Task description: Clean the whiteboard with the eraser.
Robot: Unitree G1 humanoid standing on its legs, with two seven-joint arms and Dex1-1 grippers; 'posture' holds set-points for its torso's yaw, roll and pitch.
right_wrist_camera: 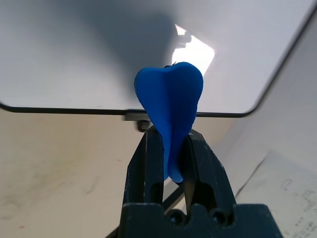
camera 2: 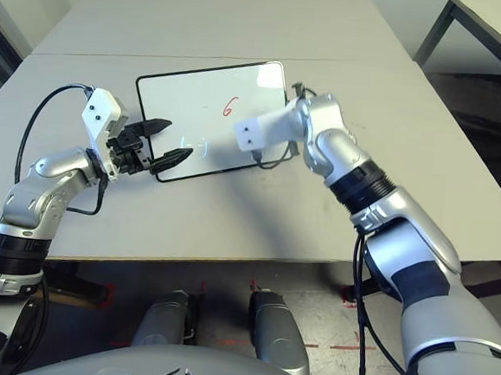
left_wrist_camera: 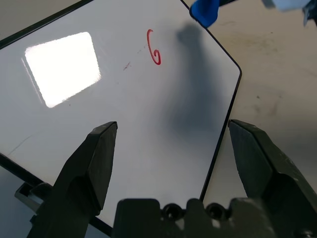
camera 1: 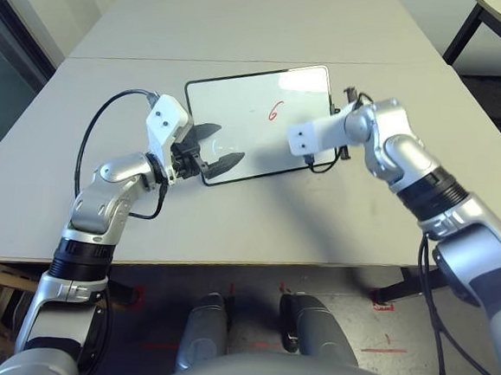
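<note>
The whiteboard (camera 1: 248,109) lies flat on the table with a red "6" (camera 1: 274,111) near its middle. My left gripper (camera 1: 224,146) stands open over the board's near left corner, its fingers (left_wrist_camera: 94,163) spread above the white surface and the board's edge. In the right wrist view my right gripper (right_wrist_camera: 171,148) is shut on the blue eraser (right_wrist_camera: 171,99), which hangs just off the board's framed edge (right_wrist_camera: 74,108), by a small knob. The eraser (left_wrist_camera: 204,11) also shows in the left wrist view, above the board's far rim.
The grey table (camera 1: 317,219) has a seam (camera 1: 122,56) behind the board. A black cable (camera 1: 90,136) loops by my left wrist, and another (camera 1: 326,167) lies off the board's right side. A second table's black leg (camera 1: 462,35) stands at the far right.
</note>
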